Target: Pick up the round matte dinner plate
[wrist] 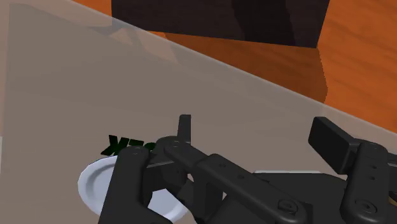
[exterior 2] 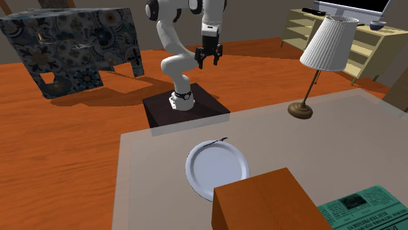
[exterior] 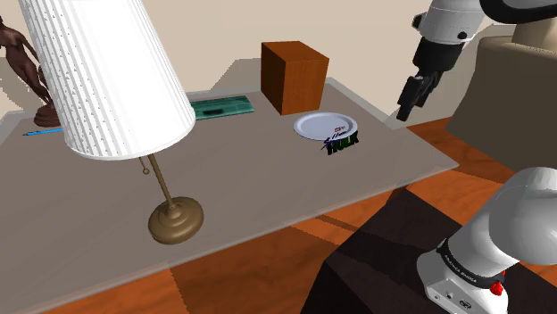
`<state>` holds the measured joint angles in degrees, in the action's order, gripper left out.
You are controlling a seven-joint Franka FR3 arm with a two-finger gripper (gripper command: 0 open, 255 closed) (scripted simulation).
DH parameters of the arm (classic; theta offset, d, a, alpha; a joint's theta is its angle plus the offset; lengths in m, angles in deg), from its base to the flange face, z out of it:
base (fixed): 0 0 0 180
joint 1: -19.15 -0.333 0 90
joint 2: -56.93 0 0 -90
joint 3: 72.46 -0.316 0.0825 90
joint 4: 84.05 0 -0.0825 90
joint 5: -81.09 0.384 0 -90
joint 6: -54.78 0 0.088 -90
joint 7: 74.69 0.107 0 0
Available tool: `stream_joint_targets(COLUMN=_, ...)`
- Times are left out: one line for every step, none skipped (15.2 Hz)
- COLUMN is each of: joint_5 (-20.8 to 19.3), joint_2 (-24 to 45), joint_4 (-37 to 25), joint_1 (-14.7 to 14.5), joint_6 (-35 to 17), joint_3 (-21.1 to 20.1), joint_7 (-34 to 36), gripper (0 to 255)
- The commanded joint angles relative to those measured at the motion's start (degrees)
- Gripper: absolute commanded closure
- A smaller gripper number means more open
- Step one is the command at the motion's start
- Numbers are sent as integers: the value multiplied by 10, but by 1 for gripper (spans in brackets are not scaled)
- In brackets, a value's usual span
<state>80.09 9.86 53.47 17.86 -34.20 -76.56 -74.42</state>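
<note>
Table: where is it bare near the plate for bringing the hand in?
Bare: the wide stretch between the plate and the lamp base, and the table corner nearest the open gripper. Crowded: the brown box right behind the plate, and a small dark object at its rim toward the stand.

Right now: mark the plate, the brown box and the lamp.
plate (exterior 2: 216,168), second exterior view, middle of its white face.
brown box (exterior: 305,85), shoulder view, on a side face.
lamp (exterior: 176,221), shoulder view, on its round base.
</note>
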Motion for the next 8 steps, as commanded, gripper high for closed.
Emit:
stream_joint_targets(joint_5=0, joint_2=0, joint_4=0, joint_1=0, joint_6=0, joint_3=0, joint_7=0, gripper=0)
stream_joint_targets(joint_5=8, joint_2=10, joint_4=3, joint_1=8, joint_6=-20, joint_3=16, joint_7=1, gripper=0)
stream_joint_targets(joint_5=17, joint_2=20, joint_4=7, joint_1=15, joint_6=-40, joint_3=32, joint_7=2, gripper=0)
stream_joint_targets(joint_5=27, joint_2=30, joint_4=10, joint_1=22, joint_6=-60, joint_3=49, joint_7=2, gripper=0)
stream_joint_targets(joint_5=37, joint_2=41, joint_4=12, joint_1=28, joint_6=-80, joint_3=65, joint_7=1, gripper=0)
stream_joint_targets(joint_5=48, joint_2=53, joint_4=15, joint_1=33, joint_6=-100, joint_3=81, joint_7=0, gripper=0)
stream_joint_targets(joint_5=60, joint_2=65, joint_4=17, joint_1=38, joint_6=-119, joint_3=97, joint_7=-3, gripper=0)
stream_joint_targets(joint_5=72, joint_2=78, joint_4=20, joint_1=43, joint_6=-139, joint_3=114, joint_7=-6, gripper=0)
